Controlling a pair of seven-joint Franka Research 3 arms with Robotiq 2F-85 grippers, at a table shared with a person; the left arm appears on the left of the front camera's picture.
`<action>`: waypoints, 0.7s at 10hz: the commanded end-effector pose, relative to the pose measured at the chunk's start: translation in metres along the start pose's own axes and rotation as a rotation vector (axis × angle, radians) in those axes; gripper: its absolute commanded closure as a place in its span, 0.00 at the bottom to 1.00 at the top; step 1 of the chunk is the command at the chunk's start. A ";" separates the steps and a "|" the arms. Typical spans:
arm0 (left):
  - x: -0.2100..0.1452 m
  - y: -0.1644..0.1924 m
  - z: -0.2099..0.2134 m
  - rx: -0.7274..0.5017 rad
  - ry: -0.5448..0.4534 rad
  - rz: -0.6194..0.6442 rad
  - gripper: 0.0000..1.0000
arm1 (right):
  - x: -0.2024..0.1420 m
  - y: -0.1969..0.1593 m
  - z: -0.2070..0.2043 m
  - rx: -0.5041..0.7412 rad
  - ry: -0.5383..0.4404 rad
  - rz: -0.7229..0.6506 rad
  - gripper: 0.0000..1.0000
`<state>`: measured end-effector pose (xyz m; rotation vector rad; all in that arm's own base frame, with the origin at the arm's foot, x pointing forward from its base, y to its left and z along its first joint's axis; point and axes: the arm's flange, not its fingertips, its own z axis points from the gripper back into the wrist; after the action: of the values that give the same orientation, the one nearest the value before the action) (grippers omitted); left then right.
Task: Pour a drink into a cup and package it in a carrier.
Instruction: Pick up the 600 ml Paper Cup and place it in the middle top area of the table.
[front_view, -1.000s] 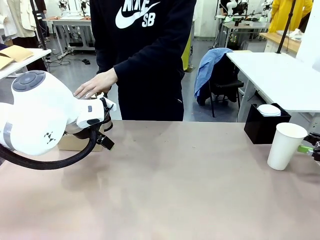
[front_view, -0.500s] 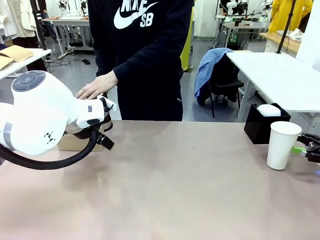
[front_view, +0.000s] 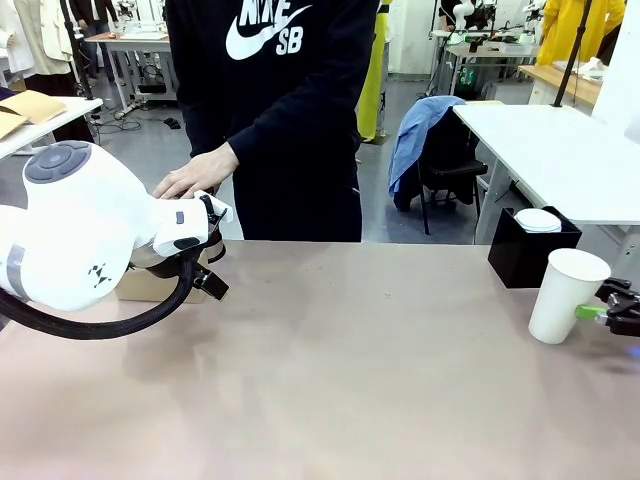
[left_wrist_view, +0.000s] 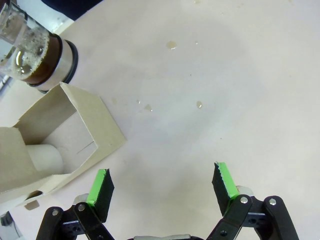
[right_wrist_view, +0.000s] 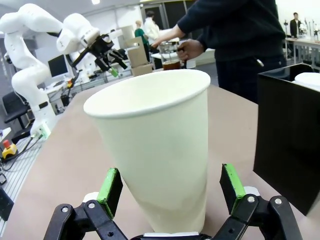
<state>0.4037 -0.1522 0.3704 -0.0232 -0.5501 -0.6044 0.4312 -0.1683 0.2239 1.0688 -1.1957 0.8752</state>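
A white paper cup (front_view: 566, 295) stands at the table's right end, leaning a little. My right gripper (front_view: 606, 312) is open just to the right of it. In the right wrist view the cup (right_wrist_view: 159, 145) fills the gap between the green pads (right_wrist_view: 109, 189) of my right gripper (right_wrist_view: 170, 182), which stand to either side of it. My left gripper (left_wrist_view: 162, 184) hangs open over bare table beside the brown cardboard carrier (left_wrist_view: 75, 125), whose slot holds a white cylinder. The drink (left_wrist_view: 31, 67) sits in a glass press pot behind the carrier. A person's hand (front_view: 195, 175) rests on the pot.
A black square box (front_view: 530, 250) with white lids on top stands just behind the cup, close to my right gripper. My left arm (front_view: 80, 225) hides most of the carrier (front_view: 150, 288) in the front view. A few small drops (left_wrist_view: 171, 45) lie on the table.
My right gripper has crept left toward the cup and dropped slightly. The cup has shifted a little left and now leans. The left arm has stayed still.
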 end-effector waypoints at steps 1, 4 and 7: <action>0.000 0.000 0.000 -0.001 0.000 0.001 0.00 | 0.004 0.008 -0.018 0.009 0.005 0.013 0.00; 0.000 0.000 0.000 -0.001 0.000 0.001 0.00 | 0.002 0.005 -0.037 0.026 0.002 0.014 0.00; 0.000 0.000 0.000 -0.001 0.000 0.001 0.00 | 0.002 0.003 -0.048 0.040 0.003 0.013 0.00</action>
<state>0.4037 -0.1522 0.3704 -0.0232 -0.5501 -0.6044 0.4435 -0.1294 0.2206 1.1207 -1.1757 0.9138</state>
